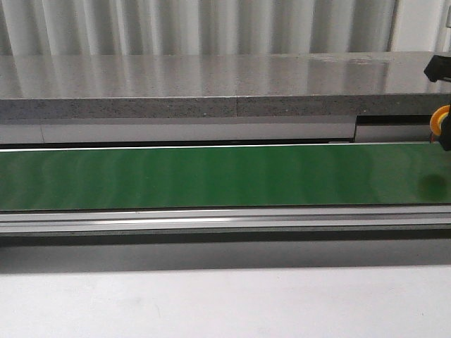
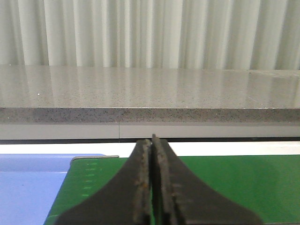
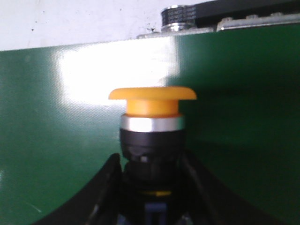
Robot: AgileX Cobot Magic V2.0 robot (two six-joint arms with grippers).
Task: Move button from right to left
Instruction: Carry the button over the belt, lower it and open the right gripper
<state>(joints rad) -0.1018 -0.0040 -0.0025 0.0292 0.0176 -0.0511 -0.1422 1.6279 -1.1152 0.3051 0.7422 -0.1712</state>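
Observation:
The button (image 3: 152, 122) has a round yellow-orange cap, a silver ring and a black collar; its blue body barely shows low between the jaws. My right gripper (image 3: 152, 187) is shut on it and holds it above the green belt (image 3: 56, 126). In the front view only the cap's orange edge (image 1: 442, 120) shows at the far right edge, above the belt (image 1: 211, 176), with a dark part of the right arm (image 1: 438, 68) above it. My left gripper (image 2: 152, 159) is shut and empty held level in front of the belt.
A grey speckled counter (image 1: 211, 88) runs behind the belt. A silver rail (image 1: 211, 220) and white table (image 1: 211, 303) lie in front. A blue surface (image 2: 28, 187) lies beside the belt's left end. A metal roller end (image 3: 183, 16) sits at the belt's right end.

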